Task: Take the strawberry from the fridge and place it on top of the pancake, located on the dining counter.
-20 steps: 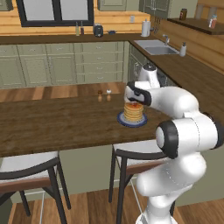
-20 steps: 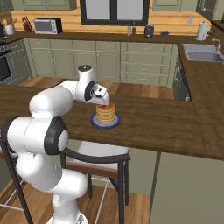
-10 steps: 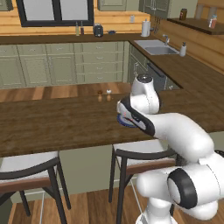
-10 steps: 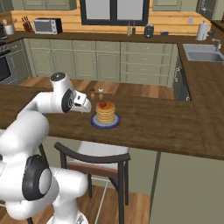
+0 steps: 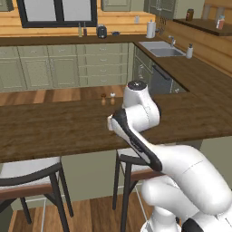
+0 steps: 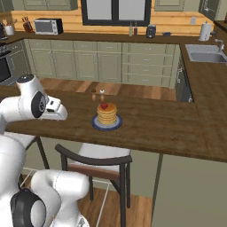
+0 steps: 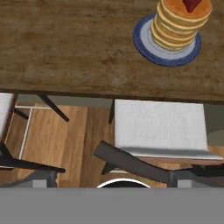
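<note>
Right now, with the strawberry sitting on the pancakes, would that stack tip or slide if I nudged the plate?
The pancakes stand as a tall, narrow stack on a small blue plate, so a sharp nudge would probably shift the layers. The strawberry is small and rounded, likely to roll off. The plate would probably slide easily on the smooth wooden counter.

Stack of pancakes (image 7: 178, 24) on blue plate (image 7: 151, 51) at upper right, strawberry (image 7: 192, 4) resting on top, cut by frame edge. Plate on dark wooden dining counter (image 7: 70, 48). Grey-seated stool (image 7: 159, 127) directly below counter edge, over wood floor (image 7: 65, 140).
</note>
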